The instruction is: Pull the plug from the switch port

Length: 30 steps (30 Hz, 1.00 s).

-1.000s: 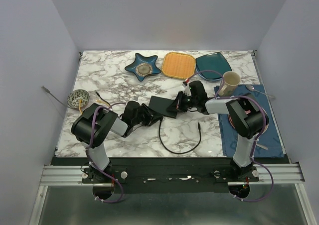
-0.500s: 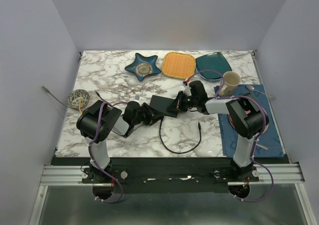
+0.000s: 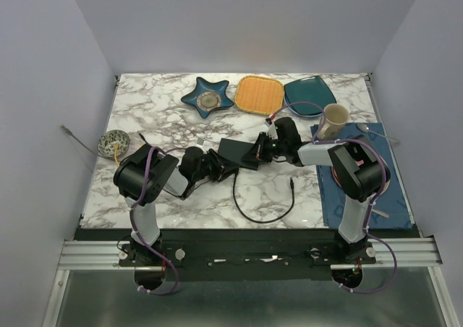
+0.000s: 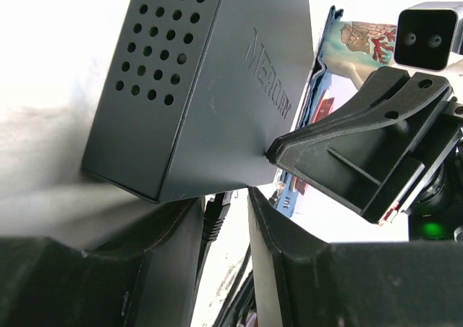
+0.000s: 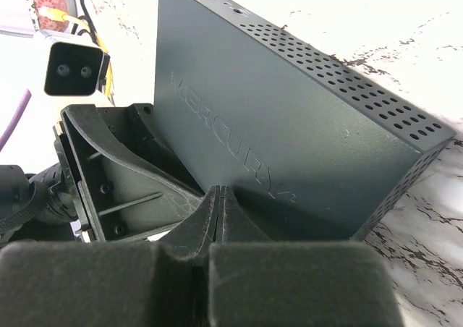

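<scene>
Two jaws of the left gripper [image 4: 224, 198] are parted around the plug [image 4: 217, 215] (stiff, slick plastic, best pinched on its flat sides), which is seated under the near edge of the switch [image 4: 210, 88]. The switch, judged light and rigid, matte and perforated, is propped tilted on the table [image 3: 145, 103] and braced beyond by the right gripper [image 5: 221, 197], jaws closed.

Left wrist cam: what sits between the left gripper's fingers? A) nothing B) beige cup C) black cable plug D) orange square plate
C: the black cable plug sits in the gap between the fingers of the left gripper, just under the edge of the flat matte black switch box.
</scene>
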Available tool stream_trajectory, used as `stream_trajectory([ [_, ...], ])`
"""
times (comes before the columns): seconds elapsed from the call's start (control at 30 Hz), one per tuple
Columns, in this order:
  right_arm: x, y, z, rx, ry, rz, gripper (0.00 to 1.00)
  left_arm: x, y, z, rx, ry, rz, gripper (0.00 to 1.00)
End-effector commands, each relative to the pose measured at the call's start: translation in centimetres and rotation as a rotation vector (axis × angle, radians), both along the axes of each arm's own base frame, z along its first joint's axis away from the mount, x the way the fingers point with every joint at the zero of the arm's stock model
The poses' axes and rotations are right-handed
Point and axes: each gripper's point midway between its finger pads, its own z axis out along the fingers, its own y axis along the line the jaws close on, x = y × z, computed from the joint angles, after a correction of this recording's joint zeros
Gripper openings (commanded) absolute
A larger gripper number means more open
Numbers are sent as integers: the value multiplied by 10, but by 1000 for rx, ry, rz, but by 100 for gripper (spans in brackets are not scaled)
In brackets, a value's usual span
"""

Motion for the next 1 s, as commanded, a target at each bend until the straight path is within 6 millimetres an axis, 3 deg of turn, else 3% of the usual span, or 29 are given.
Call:
stream_trajectory([
  [0.0, -13, -16, -40, -114, 72, -19, 1, -16, 1, -26, 46, 81, -38, 44],
  [0.23, -13, -16, -40, -115, 71, -20, 1, -31, 10, -35, 68, 122, -28, 50],
  [0.6, -14, -17, -40, -120, 67, -22, 1, -37, 27, -45, 204, 158, -6, 56],
  [0.97, -14, -16, -40, -113, 71, -22, 1, -31, 8, -43, 169, 137, -56, 50],
])
